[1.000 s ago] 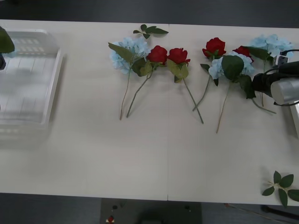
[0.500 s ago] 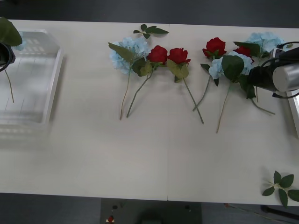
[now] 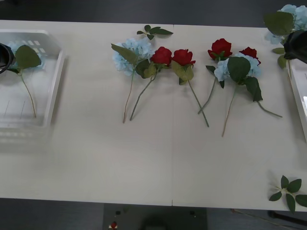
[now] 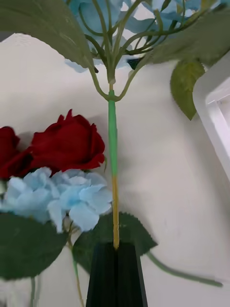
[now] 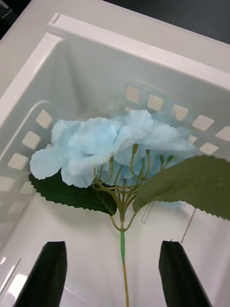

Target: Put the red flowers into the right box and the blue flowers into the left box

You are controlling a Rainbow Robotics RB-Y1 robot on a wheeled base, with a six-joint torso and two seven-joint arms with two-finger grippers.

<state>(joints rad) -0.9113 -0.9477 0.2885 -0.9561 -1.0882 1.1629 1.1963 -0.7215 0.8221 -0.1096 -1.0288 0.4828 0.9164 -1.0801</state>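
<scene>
The right gripper [image 4: 116, 254] is clamping a blue flower's stem [image 4: 113, 158], head pointing away from it, beside the right box [image 4: 215, 110]. The left gripper [image 5: 112, 273] is hanging with fingers apart over a blue flower [image 5: 120, 148] lying in the left box [image 5: 72, 53].

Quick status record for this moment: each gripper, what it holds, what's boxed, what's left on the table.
left gripper: open, over the left box
in left box: one blue flower, released
right gripper: shut on a blue flower's stem, raised by the right box
on table: four red flowers, two blue flowers
right box contents: cannot tell
</scene>
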